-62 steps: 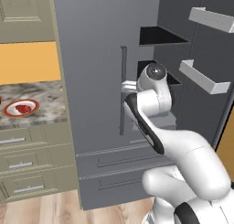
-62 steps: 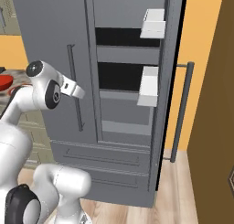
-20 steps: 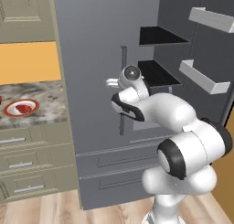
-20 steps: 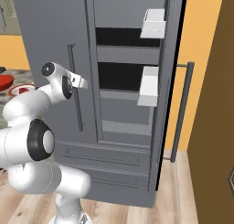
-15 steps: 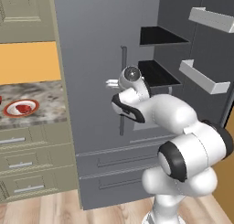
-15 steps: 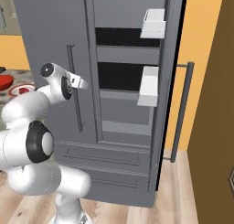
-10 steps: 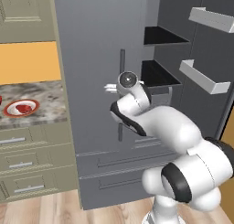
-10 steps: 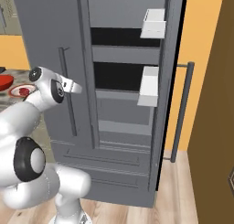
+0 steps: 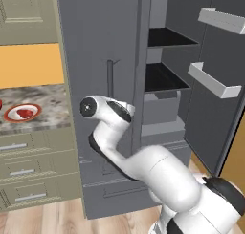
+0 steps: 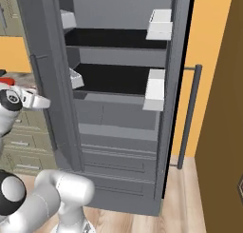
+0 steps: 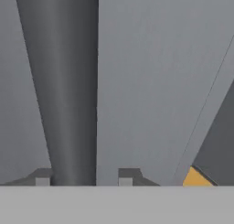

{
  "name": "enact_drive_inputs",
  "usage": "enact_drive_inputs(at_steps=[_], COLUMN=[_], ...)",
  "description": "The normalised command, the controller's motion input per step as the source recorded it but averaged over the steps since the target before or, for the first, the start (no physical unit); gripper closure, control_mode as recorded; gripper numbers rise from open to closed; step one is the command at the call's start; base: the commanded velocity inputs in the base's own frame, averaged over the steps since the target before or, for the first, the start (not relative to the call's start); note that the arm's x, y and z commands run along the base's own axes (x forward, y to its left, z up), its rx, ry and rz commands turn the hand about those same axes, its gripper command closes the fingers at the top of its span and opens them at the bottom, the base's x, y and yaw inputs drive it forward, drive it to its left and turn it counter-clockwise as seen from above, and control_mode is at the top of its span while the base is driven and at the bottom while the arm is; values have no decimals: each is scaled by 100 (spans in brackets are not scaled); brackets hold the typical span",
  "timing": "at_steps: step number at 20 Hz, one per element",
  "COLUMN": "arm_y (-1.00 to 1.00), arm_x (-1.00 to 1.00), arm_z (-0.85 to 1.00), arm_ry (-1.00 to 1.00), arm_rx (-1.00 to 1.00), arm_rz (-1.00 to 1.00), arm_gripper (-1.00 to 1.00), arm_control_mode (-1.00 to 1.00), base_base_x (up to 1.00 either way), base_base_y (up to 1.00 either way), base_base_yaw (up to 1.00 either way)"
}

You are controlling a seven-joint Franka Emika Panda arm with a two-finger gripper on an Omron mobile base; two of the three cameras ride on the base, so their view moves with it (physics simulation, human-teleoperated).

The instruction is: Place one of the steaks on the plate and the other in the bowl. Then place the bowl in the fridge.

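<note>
In the left base view, the fridge [image 9: 100, 47] stands with its right door swung wide, dark shelves [image 9: 165, 37] and white door bins [image 9: 215, 82] showing, and its left door partly open. The arm reaches toward the left door's bar handle [image 9: 110, 80]. On the counter [image 9: 43, 113] to the left lies the plate [image 9: 22, 112] with a red steak [image 9: 24, 112] on it.

In the right base view, the gripper [image 10: 45, 102] sits at the left door's bar handle.

In the hand view, the handle [image 11: 68, 81] runs between the two fingertips [image 11: 42, 178], which sit close on either side of it; whether they press it I cannot tell.
</note>
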Motion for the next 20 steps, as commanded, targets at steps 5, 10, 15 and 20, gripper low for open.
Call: enact_drive_inputs(at_steps=[5,10,15,20], arm_y=[90,9,46,-23], arm_x=[-31,-3,1,-64], arm_z=[0,0,-32,-5], arm_ry=[0,0,-11,-3], arm_rx=[-17,-1,5,7], arm_rz=[-35,-6,-2,2], arm_gripper=[-100,-100,-100,-100], arm_control_mode=[-100,-100,-100,-100], base_base_x=[0,0,0,0], base_base_y=[0,0,0,0], base_base_yaw=[0,0,0,0])
